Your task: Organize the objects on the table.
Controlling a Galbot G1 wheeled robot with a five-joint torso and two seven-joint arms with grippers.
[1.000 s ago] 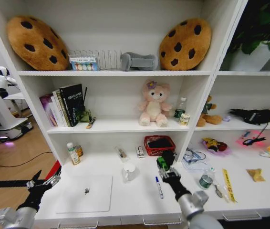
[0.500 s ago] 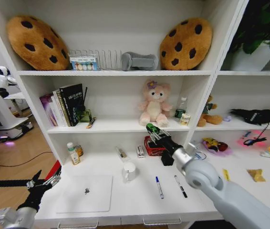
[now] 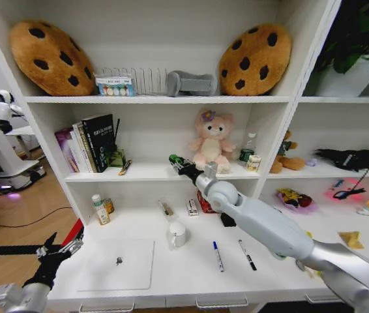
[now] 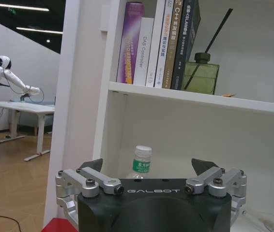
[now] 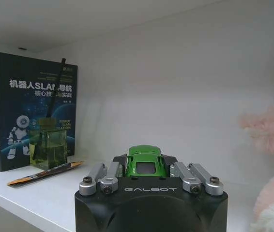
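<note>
My right gripper (image 3: 179, 163) reaches onto the middle shelf (image 3: 152, 173), left of the pink plush, shut on the tiny green toy car (image 3: 175, 160). The right wrist view shows the car (image 5: 145, 160) clamped between the fingers of that gripper (image 5: 145, 170), above the shelf board. On the white table (image 3: 191, 277) lie the silver laptop (image 3: 116, 264), the blue-capped pen (image 3: 217, 255) and the black pen (image 3: 246, 254). The white-capped bottle (image 3: 100, 210) stands at the back left. My left gripper (image 3: 57, 251) hangs open off the table's left end, facing that bottle (image 4: 141, 159).
A white mug (image 3: 177, 233) stands mid-table and a red basket (image 3: 205, 202) sits behind my right arm. On the shelf, books (image 5: 30, 111), a green diffuser bottle (image 5: 49, 147) and an orange pen (image 5: 42, 174) lie to one side of the car, the pink plush (image 5: 267, 145) to the other.
My right arm has risen from the table to the middle shelf and swung left, carrying the green toy car. The left arm has stayed put.
</note>
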